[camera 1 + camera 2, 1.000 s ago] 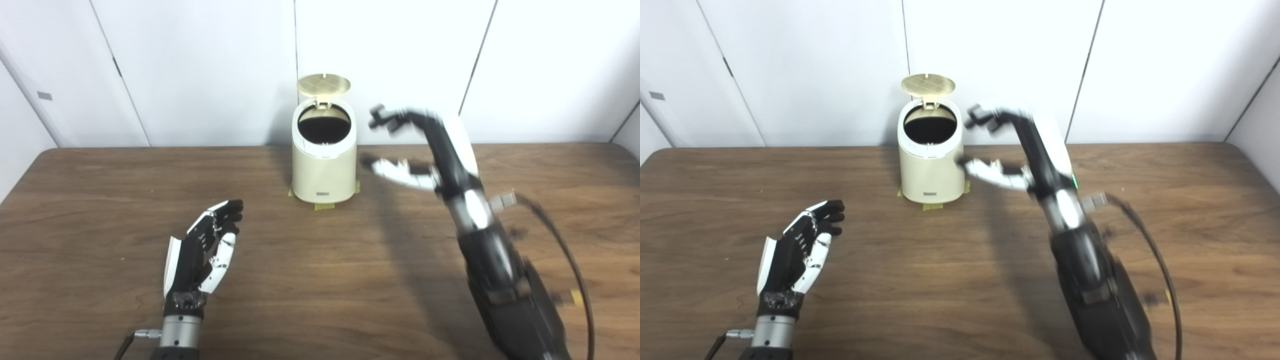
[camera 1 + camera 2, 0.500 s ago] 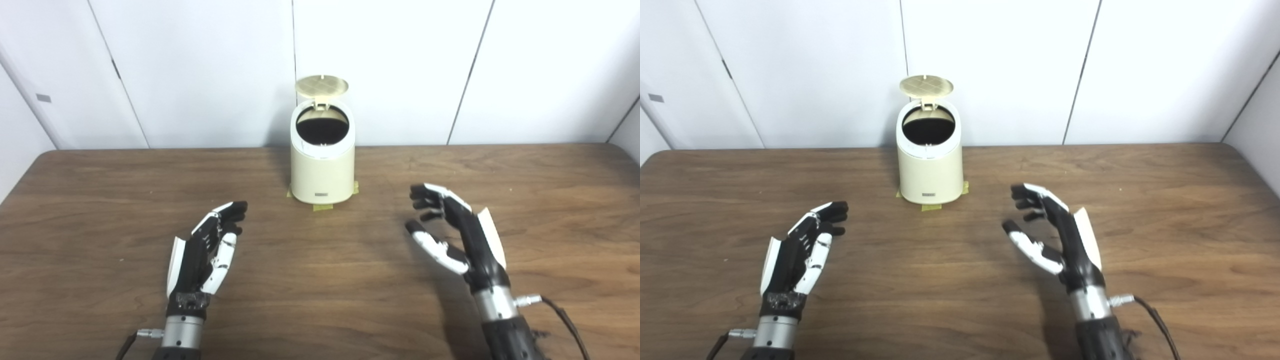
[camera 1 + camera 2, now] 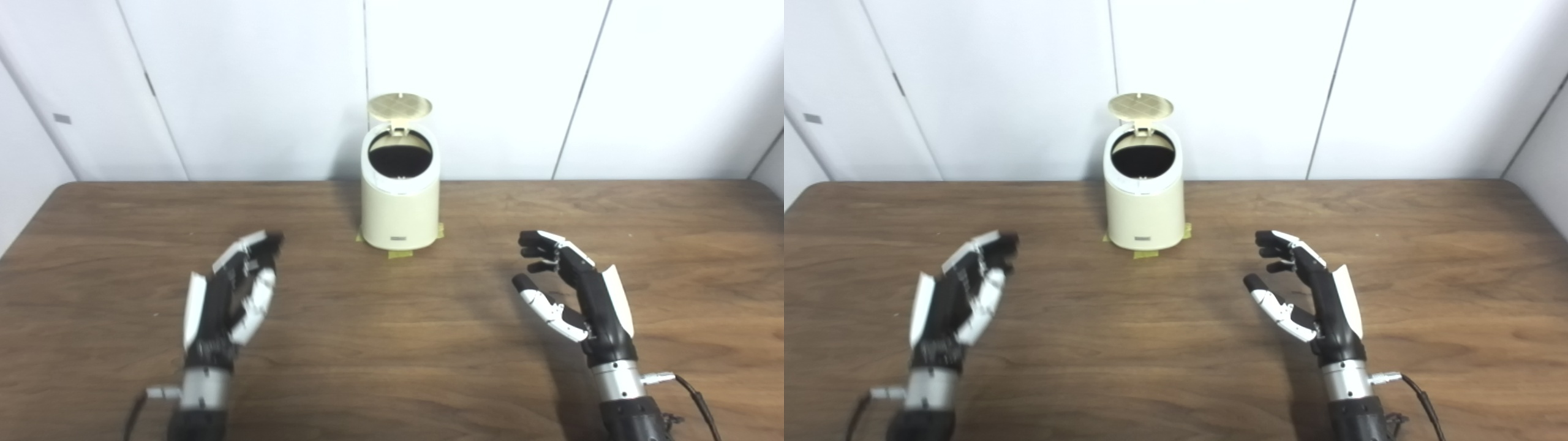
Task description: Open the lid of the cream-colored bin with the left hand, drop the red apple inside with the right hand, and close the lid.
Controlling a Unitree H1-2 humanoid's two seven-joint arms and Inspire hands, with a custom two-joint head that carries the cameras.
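The cream-colored bin (image 3: pixel 399 205) stands at the back middle of the table on strips of tape. Its round lid (image 3: pixel 399 108) is tipped up and back, and the dark opening (image 3: pixel 399 158) shows; I cannot see into it. No red apple is in view. My left hand (image 3: pixel 229 297) is open and empty, raised over the table left of and nearer than the bin. My right hand (image 3: pixel 572 294) is open and empty, fingers apart, over the table right of and nearer than the bin. Both hands are well apart from the bin.
The brown wooden table (image 3: pixel 392 343) stretches across the view, with its back edge against a white panelled wall (image 3: pixel 245 86). A cable (image 3: pixel 692 392) runs from my right wrist.
My right hand pulled back from beside the bin's opening down to the table's near right. My left hand lifted and shifted a little left. The camera shifted slightly.
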